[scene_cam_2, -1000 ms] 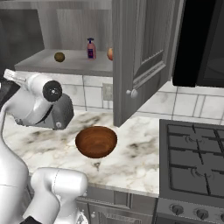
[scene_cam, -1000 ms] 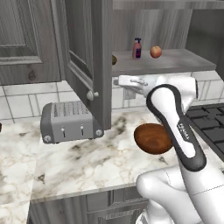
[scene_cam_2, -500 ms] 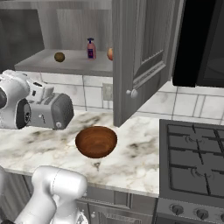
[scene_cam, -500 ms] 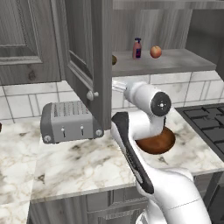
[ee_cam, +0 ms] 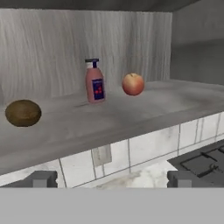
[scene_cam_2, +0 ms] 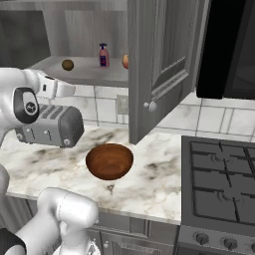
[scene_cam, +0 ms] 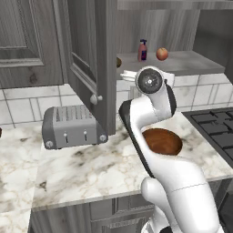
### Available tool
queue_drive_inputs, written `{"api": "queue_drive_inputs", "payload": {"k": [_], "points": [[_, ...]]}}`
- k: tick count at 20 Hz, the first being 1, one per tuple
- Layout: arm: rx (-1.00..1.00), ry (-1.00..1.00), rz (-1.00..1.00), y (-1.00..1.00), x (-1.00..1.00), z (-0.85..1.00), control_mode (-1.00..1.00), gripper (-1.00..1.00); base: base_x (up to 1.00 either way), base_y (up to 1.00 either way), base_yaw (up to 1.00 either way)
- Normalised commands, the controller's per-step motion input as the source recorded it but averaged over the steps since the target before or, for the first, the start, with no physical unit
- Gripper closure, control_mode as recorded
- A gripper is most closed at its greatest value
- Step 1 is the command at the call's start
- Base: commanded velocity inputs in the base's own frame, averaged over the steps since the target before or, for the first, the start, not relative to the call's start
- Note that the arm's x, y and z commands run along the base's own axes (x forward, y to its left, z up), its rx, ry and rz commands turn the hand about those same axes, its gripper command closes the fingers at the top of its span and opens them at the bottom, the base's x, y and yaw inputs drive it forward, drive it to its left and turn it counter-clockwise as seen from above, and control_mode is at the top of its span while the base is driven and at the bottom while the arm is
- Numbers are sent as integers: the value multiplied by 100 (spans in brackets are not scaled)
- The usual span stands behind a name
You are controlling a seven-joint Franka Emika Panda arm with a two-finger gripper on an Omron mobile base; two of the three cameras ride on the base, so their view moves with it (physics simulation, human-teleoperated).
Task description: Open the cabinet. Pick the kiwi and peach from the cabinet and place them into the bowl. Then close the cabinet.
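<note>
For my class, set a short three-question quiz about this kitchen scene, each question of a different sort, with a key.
1. True or false: the kiwi already lies in the bowl.
2. Multiple choice: what stands between the kiwi and the peach on the cabinet shelf? A) a toaster B) a pink-red bottle C) a mug
3. Fill in: the tool has its jaws ____ and holds nothing.

Key: 1 false; 2 B; 3 open.
</note>
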Motion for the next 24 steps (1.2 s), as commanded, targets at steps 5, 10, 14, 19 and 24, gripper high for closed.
{"api": "queue_drive_inputs", "payload": {"k": [5, 10, 14, 19, 24], "points": [[-1, 5, -2, 0, 8, 3, -100, -100, 0, 0, 0], [0, 1, 6, 0, 16, 0, -100, -100, 0, 0, 0], [0, 0, 22, -7, 2, 0, -100, -100, 0, 0, 0], [2, 0, 22, -6, 10, 0, -100, -100, 0, 0, 0], [4, 0, 14, 0, 36, 0, -100, -100, 0, 0, 0]]}}
